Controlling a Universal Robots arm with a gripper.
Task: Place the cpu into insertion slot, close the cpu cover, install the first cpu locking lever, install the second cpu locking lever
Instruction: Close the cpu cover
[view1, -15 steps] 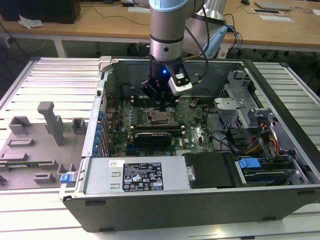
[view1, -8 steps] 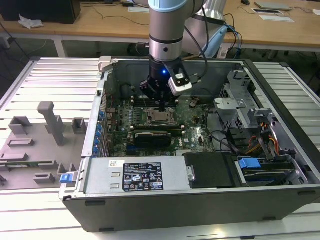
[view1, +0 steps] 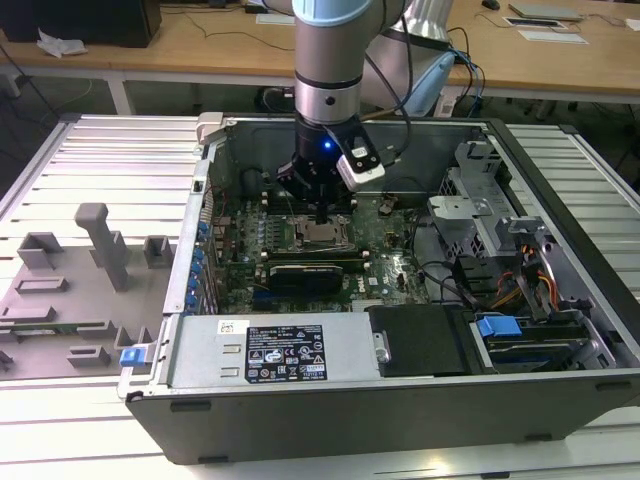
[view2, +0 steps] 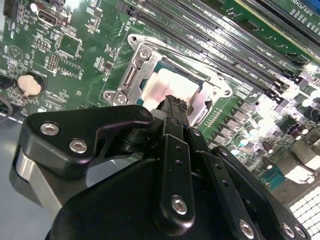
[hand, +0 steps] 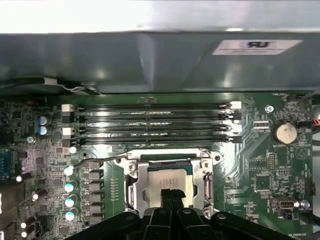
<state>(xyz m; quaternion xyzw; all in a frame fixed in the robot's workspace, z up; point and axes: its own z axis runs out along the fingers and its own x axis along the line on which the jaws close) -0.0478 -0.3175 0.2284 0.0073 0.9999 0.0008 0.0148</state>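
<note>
The gripper (hand: 172, 195) has its two black fingers pressed together with nothing between them, and the tips sit on, or just above, the middle of the cpu (hand: 167, 181) (whether they actually touch, I cannot tell). In the exterior view the arm comes straight down into the open computer case (view1: 400, 400), with the gripper (view1: 321, 212) over the middle of the motherboard (view1: 385, 265).

The cpu lies flat in the insertion slot (hand: 150, 161), silvery face up, so the first step looks done. The cpu cover (hand: 140, 189) appears to be down too, its metal frame lying around the chip and the chip showing through the window. The second wrist view agrees, with the fingertips (view2: 173, 104) over the cpu (view2: 165, 87) and the cover (view2: 136, 67) framing it.

The levers look unfinished. One thin wire lever (hand: 100, 160) runs away from the socket's corner and seems to stand free rather than tucked under a catch; the other I cannot make out clearly.

Just beyond the socket run the long memory slots (hand: 150, 122), between it and the case wall.
</note>
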